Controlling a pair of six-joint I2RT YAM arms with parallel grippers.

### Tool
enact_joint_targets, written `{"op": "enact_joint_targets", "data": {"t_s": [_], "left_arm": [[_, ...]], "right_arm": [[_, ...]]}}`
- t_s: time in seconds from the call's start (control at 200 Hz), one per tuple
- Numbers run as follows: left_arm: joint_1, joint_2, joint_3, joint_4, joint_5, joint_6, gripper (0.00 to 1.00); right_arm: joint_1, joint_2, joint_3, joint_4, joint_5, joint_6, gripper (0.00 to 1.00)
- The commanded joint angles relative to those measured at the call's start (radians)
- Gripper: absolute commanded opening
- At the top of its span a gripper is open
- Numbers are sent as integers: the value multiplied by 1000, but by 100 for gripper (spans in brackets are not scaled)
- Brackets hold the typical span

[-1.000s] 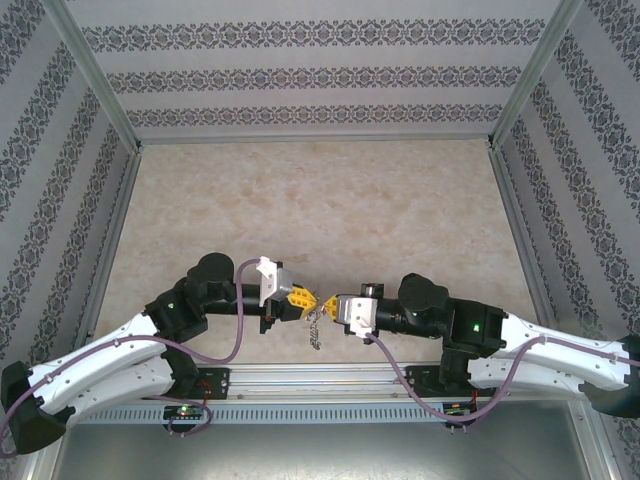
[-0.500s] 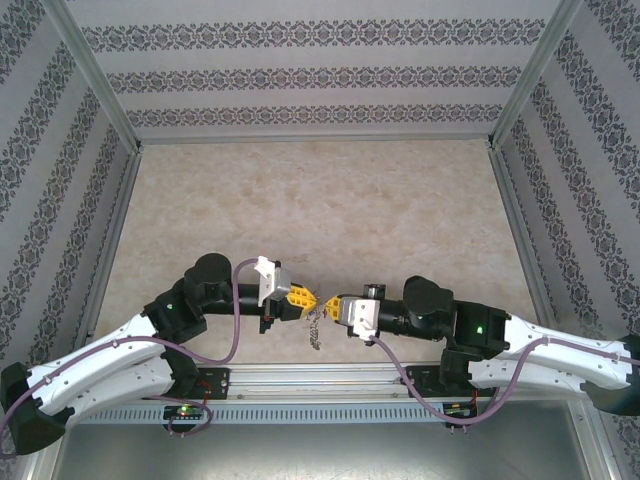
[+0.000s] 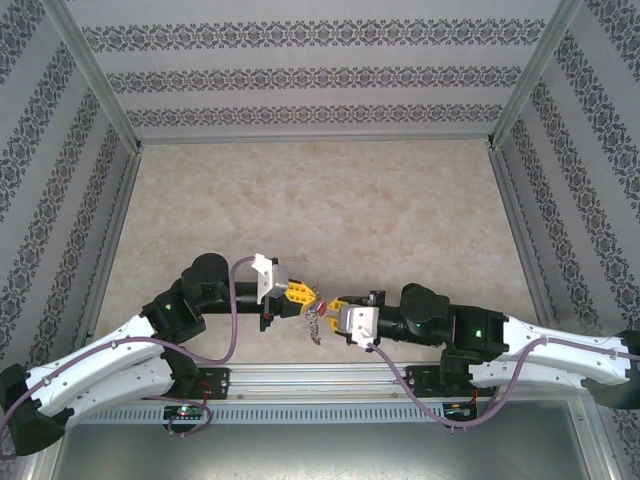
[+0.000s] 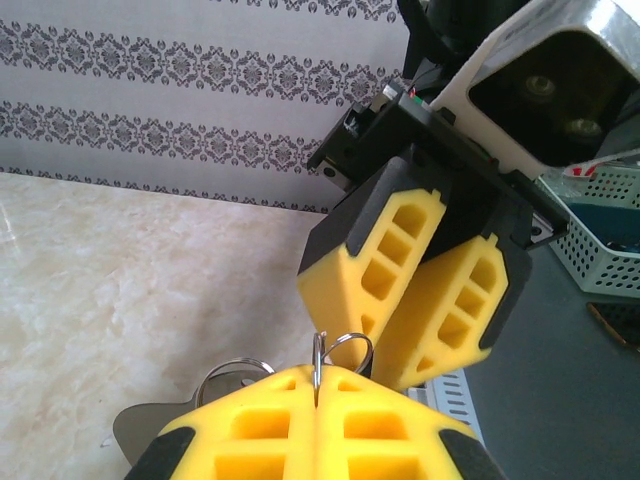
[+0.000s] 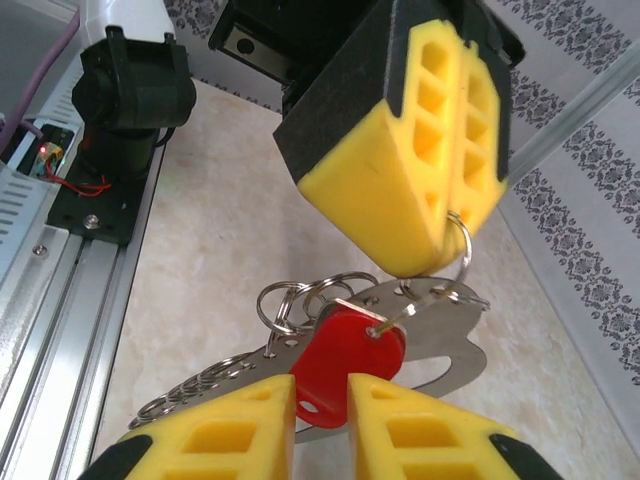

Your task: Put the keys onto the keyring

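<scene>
The keyring, a flat grey metal loop edged with small rings, hangs between the two grippers above the table. My left gripper is shut on one upright split ring of it; its yellow fingers come down from above in the right wrist view. A red key hangs by its hole from the wire end of that ring. My right gripper stands slightly open, the red key's lower end sitting in the gap between its fingertips. From the top, the left gripper and right gripper nearly touch.
The marble-patterned table stretches away behind the grippers, walled by patterned panels. A metal rail runs along the near edge under the arms. A white mesh basket stands beyond the table edge in the left wrist view.
My right gripper has stayed in about the same place, and its jaws have parted a little around the red key. The left gripper has kept its grip on the ring.
</scene>
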Motion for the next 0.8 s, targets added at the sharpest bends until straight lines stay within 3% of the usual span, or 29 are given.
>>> {"op": "enact_joint_targets", "data": {"t_s": [0.0, 0.18, 0.415, 0.794], "left_arm": [[-6, -18, 25, 56, 4, 20, 0], [-6, -35, 12, 78, 61, 45, 0], [-6, -35, 9, 109, 131, 40, 0], [-6, -45, 3, 102, 142, 37, 0]], "right_arm": [[12, -72, -4, 12, 25, 52, 20], [-15, -146, 27, 15, 0, 133, 22], [-118, -17, 92, 21, -206, 190, 15], [-135, 19, 89, 77, -311, 201, 13]]}}
